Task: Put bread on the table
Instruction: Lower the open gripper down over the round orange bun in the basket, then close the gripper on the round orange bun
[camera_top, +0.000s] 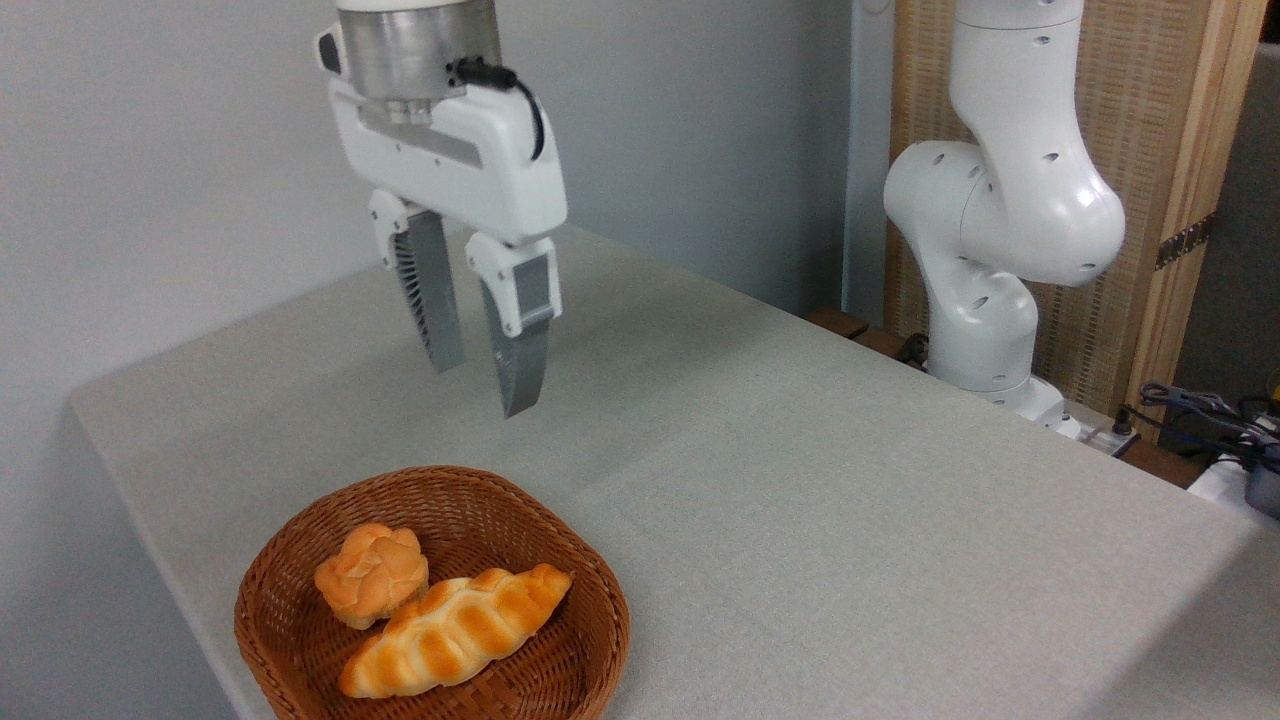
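Note:
The bread (372, 574), a small round golden bun with a knotted top, lies in the left part of a brown wicker basket (560, 560) at the front left of the grey-beige table (800, 480). My gripper (484, 388) hangs in the air well above and behind the basket, a little right of the bun. Its two ribbed grey fingers (431, 300) point down, open, with nothing between them.
A longer braided loaf (455, 630) lies in the basket, touching the bun's right side. The arm's white base (990, 300) stands at the table's far right edge, with cables (1200, 410) beside it. The table's left edge runs close to the basket.

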